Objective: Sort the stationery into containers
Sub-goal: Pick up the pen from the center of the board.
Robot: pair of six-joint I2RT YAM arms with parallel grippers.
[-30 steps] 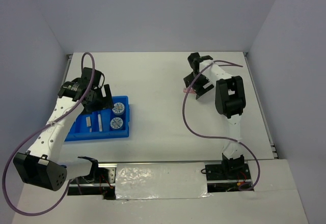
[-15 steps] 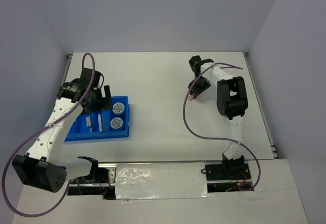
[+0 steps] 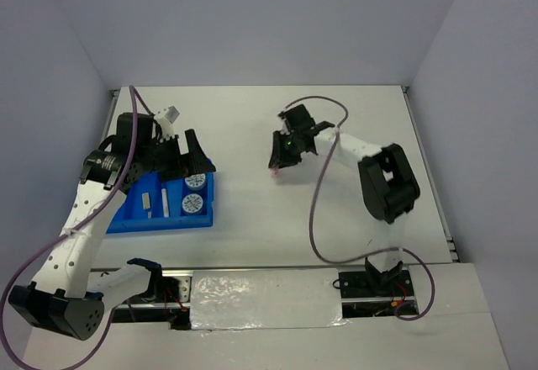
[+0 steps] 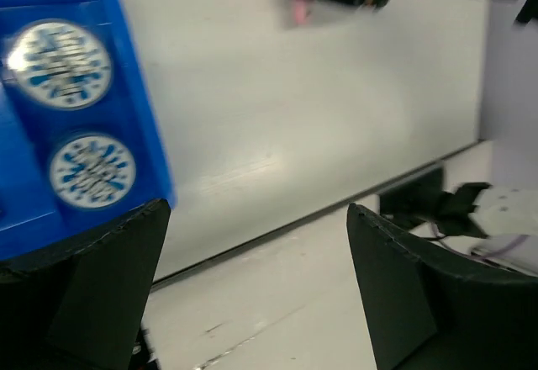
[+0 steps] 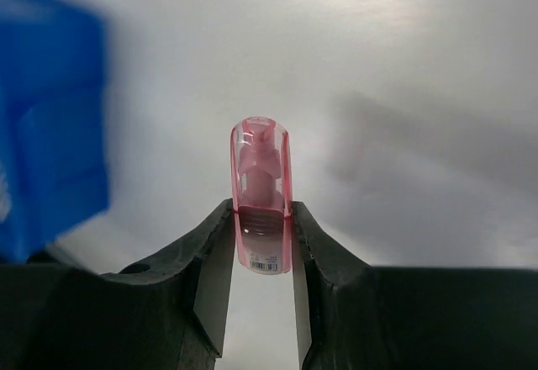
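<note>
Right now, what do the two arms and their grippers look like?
The left arm and right arm have white links and bulky black joints. A purple cable loops along each. The left gripper and right gripper are black, angular and two-fingered. A green light glows at the right wrist.

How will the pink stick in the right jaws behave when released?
The pink stick looks like hard plastic, holding its shape between the jaws, so probably stiff and light. Its glossy, rounded body may slip and roll.
</note>
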